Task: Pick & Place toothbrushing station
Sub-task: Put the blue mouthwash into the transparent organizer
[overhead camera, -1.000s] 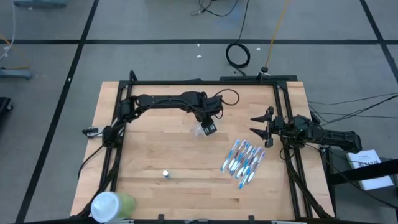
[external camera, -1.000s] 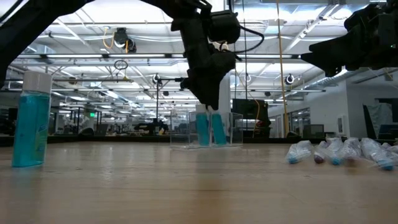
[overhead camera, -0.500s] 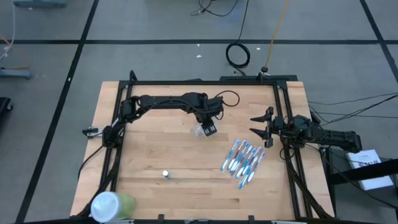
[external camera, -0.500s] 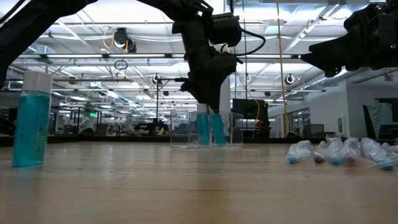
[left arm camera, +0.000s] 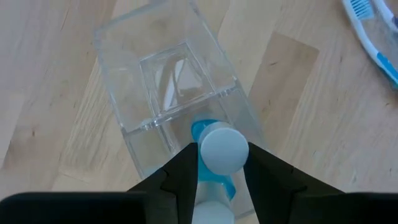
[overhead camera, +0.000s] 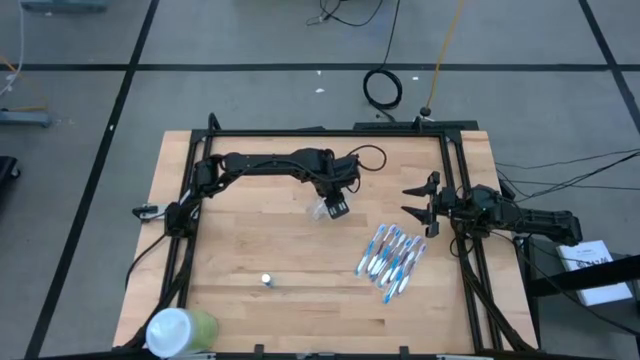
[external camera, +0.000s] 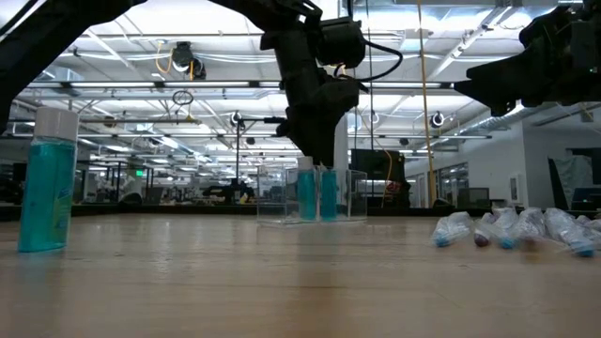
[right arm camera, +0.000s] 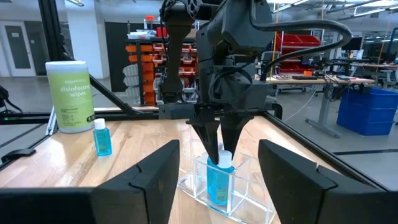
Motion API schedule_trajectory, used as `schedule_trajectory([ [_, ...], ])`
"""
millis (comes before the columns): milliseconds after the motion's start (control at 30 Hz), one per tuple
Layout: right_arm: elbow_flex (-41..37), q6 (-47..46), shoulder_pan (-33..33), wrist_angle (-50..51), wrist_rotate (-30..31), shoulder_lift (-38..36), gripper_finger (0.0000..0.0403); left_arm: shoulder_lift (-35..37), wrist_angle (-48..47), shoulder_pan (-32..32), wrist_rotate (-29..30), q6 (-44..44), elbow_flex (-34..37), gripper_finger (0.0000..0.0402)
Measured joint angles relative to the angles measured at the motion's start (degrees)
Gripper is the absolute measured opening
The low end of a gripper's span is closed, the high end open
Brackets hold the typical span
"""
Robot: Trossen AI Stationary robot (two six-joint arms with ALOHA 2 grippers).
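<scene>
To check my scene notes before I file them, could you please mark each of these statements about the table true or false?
1. The left gripper hangs over the clear container. True.
2. The toothbrushes stand inside that container. False: they lie in a cluster on the table, beside it.
3. The right gripper is open and holds nothing. True.
4. The green wipes canister lies on its side. False: it stands upright.
5. A small blue bottle stands in the clear container. True.
</scene>
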State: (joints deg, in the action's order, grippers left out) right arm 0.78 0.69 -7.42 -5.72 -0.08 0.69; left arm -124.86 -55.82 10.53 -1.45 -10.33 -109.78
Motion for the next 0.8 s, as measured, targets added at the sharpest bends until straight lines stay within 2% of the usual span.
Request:
schedule_trajectory([
  [500,0.0,0.0,0.0,0.0,0.0,0.0,0.0212,8.8,0.4,-0.7,0.6,0.1,-0.1,0.0132],
  [800,0.0,0.0,0.0,0.0,0.0,0.0,0.0212,18.6,1.4,-6.2,0.6,0.0,-0.1,0.0132],
])
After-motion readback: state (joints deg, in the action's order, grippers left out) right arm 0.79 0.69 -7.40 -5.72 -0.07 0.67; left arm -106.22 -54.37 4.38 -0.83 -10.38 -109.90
